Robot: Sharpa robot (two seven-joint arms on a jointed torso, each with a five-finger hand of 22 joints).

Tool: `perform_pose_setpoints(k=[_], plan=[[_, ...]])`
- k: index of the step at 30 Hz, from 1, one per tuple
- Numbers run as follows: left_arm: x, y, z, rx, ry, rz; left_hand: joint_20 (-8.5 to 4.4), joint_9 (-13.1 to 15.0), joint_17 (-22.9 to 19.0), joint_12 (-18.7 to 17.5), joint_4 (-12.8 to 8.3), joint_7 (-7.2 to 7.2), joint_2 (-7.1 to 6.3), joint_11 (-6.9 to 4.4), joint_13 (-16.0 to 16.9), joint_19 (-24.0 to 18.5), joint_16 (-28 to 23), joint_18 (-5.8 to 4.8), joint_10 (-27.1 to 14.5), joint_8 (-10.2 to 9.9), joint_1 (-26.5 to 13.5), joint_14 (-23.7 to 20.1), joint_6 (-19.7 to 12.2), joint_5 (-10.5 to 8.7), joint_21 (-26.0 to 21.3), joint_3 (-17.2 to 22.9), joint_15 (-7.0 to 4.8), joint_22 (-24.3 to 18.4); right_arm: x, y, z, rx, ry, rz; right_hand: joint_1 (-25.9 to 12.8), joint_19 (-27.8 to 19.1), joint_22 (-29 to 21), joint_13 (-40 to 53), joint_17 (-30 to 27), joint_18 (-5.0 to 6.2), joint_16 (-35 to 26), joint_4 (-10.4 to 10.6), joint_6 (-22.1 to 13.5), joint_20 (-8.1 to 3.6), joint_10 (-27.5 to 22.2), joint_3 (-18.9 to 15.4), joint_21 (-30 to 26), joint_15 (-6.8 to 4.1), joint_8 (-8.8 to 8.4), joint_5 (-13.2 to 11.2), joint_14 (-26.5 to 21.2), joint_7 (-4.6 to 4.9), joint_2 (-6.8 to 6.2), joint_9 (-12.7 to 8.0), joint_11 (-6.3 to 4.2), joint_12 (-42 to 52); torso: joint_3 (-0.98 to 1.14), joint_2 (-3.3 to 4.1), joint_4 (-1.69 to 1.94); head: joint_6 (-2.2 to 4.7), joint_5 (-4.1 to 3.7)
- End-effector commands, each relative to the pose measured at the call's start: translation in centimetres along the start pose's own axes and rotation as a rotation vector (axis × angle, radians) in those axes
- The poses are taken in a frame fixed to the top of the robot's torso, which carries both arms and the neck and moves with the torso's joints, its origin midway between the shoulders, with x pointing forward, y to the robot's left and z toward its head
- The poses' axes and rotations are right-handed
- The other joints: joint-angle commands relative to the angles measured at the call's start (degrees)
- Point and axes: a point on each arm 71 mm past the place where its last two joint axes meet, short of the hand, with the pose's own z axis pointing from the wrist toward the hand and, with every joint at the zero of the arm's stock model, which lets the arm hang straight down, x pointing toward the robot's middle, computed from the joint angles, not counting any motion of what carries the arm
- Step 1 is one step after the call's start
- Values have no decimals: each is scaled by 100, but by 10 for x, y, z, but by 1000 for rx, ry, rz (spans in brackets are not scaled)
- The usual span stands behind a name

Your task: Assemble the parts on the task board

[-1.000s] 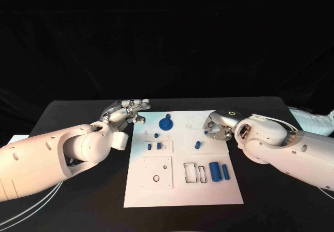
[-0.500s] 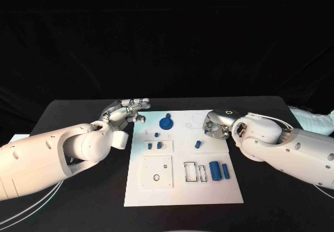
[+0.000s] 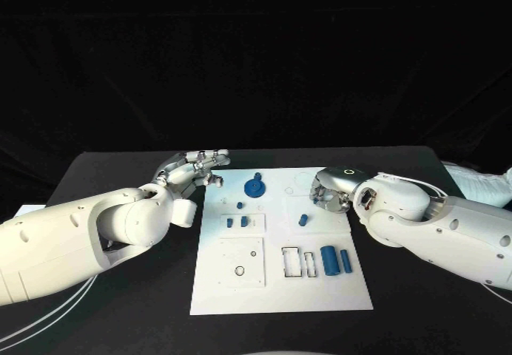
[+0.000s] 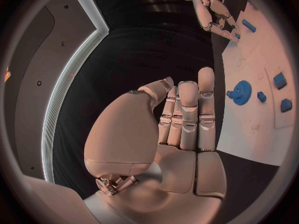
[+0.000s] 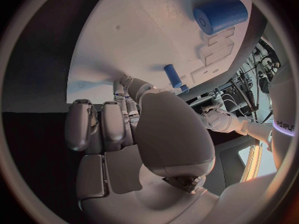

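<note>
My left hand (image 3: 194, 169) sits at the far left corner of the white rectangular task board (image 3: 280, 292), its silver fingers (image 4: 188, 112) straight, side by side and holding nothing, the tips just beside the board's edge. My right hand (image 3: 333, 191) is over the board's far right part; in the right wrist view its fingers (image 5: 102, 124) bend down toward the white surface, and I cannot tell whether they pinch anything. The board lies in the middle of the black table (image 3: 96, 174), long side running away from me. On it, nearest my left hand, is a round blue gear-like part (image 3: 255, 188) with a small blue piece (image 3: 240, 205) just beside it. Two small blue blocks (image 3: 237, 222) sit side by side further toward me, a short blue peg (image 3: 304, 220) lies near my right hand, and two blue cylinders (image 3: 336, 260), one thick and one thin, lie parallel at the board's right edge, beside black-outlined rectangular slots (image 3: 297, 264). A raised white square plate (image 3: 241, 263) with small holes occupies the board's left side.
</note>
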Motion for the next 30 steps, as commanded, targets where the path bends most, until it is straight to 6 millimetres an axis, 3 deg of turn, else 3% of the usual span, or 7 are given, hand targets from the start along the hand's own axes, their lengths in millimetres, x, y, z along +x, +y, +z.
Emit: perform_pose_setpoints(k=[1,15,30], plan=[[1,-1,0,4,10,-9,-20,-1,-1,42,-14,-8,37,-14,9,-29,-1,70,-18,39,-28,-33,13,24,-31,-32,8,-10,10,4,-2,-6,37,-22,15,37,6,6,5,2,21,-16,33,-17,42,16,21,-48,11,-25,179,1,74,19,13,21,-2,2,0,-6,-3],[-1,-1,-1,3,3,-6,-21,-2,-4,49,-25,-9,41,-14,8,-26,0,70,-23,41,-18,-34,11,26,-36,-36,7,-14,-1,6,-7,-4,-66,16,-134,98,107,-36,23,-21,60,-54,36,-14,72,79,89,-36,-11,-155,190,16,53,61,27,-65,-10,-7,2,-3,-5],[-3,-1,-1,-3,-1,-5,-23,-6,-27,55,-38,-2,37,-8,6,-22,-7,69,-44,38,-13,-43,-4,27,-44,-50,8,-20,-14,3,-18,9,-73,75,-222,101,122,-53,15,-23,69,-60,54,-10,102,77,99,-38,-12,-282,189,3,39,92,23,-102,-2,1,-5,0,-4]])
